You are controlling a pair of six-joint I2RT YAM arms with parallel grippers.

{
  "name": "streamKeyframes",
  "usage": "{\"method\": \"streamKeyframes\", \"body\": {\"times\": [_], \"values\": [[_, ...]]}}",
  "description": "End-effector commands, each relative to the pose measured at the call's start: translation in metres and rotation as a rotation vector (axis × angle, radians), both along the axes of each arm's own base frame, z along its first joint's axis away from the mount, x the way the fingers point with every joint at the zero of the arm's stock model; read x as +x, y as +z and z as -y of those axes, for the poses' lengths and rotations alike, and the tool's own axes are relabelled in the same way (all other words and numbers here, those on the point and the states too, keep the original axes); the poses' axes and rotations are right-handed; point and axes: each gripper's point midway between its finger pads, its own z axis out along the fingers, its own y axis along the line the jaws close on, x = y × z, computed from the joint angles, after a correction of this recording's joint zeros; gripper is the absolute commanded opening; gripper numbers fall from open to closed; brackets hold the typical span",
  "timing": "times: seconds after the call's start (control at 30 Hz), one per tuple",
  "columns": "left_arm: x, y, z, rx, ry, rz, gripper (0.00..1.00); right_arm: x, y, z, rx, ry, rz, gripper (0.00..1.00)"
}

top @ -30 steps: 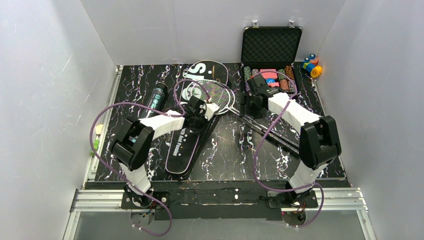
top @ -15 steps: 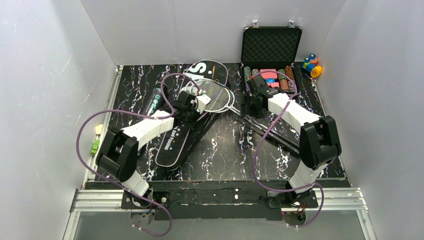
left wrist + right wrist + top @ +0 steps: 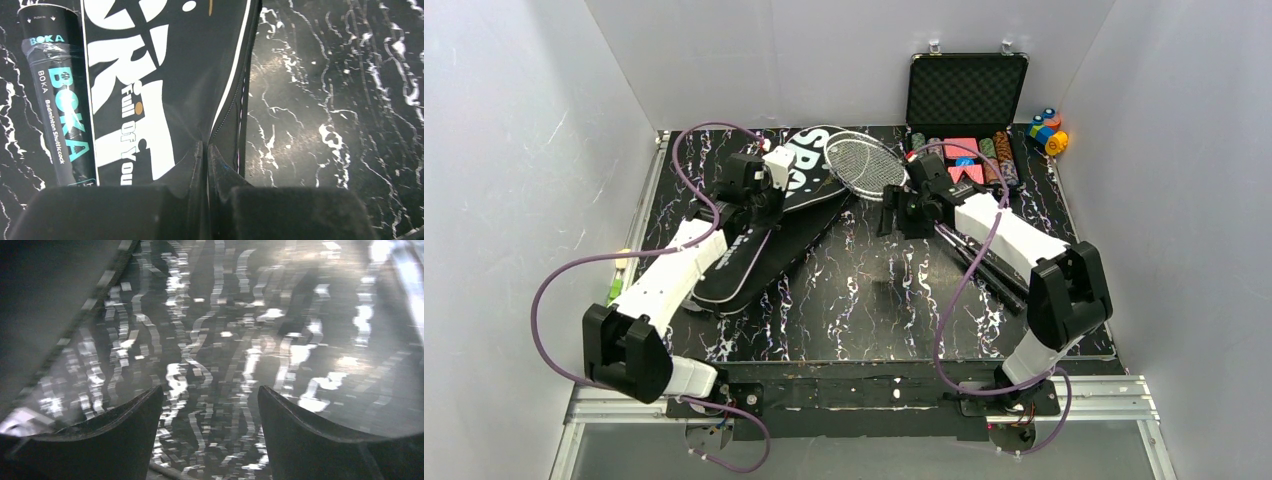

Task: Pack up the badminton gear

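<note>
Left fingers [image 3: 206,162] were pressed together, pinching the zipper edge of the black SPORT bag [image 3: 746,265]. The bag lay slantwise on the left half of the counter [image 3: 864,300], wide end far. The shuttlecock tube [image 3: 55,100] lay just beside the bag's left edge. Right fingers [image 3: 892,214] stood wide apart, holding nothing, over the counter. The rackets [image 3: 864,165] lay with heads at far middle, just beside the bag's wide end, and handles running near-right.
</note>
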Motion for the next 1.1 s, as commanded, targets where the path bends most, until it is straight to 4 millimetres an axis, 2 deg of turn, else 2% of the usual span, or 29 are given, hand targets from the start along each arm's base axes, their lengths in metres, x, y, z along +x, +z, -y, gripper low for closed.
{"method": "streamKeyframes", "body": {"times": [0.0, 0.1, 0.2, 0.3, 0.43, 0.67, 0.83, 1.07], "values": [[-0.012, 0.043, 0.015, -0.11, -0.044, 0.061, 0.0, -0.002, 0.043, -0.067, 0.329, 0.053, -0.001, 0.78], [-0.02, 0.039, 0.017, -0.124, -0.061, 0.039, 0.0, 0.013, 0.063, -0.107, 0.555, 0.021, -0.064, 0.8], [-0.028, 0.033, 0.016, -0.127, -0.068, 0.021, 0.0, 0.037, 0.075, -0.137, 0.695, -0.023, -0.11, 0.81], [-0.035, 0.03, 0.015, -0.128, -0.077, 0.012, 0.0, 0.057, 0.072, -0.154, 0.746, -0.075, -0.149, 0.81], [-0.042, 0.03, 0.016, -0.135, -0.094, 0.01, 0.0, 0.07, 0.062, -0.173, 0.801, -0.102, -0.225, 0.81], [-0.055, 0.034, 0.02, -0.165, -0.13, -0.006, 0.0, 0.095, 0.044, -0.19, 0.814, -0.157, -0.258, 0.8], [-0.064, 0.029, 0.02, -0.154, -0.167, -0.019, 0.0, 0.109, 0.058, -0.201, 0.85, -0.149, -0.218, 0.57], [-0.07, 0.018, 0.019, -0.142, -0.185, -0.04, 0.11, 0.11, 0.081, -0.214, 0.851, -0.068, -0.16, 0.07]]}}
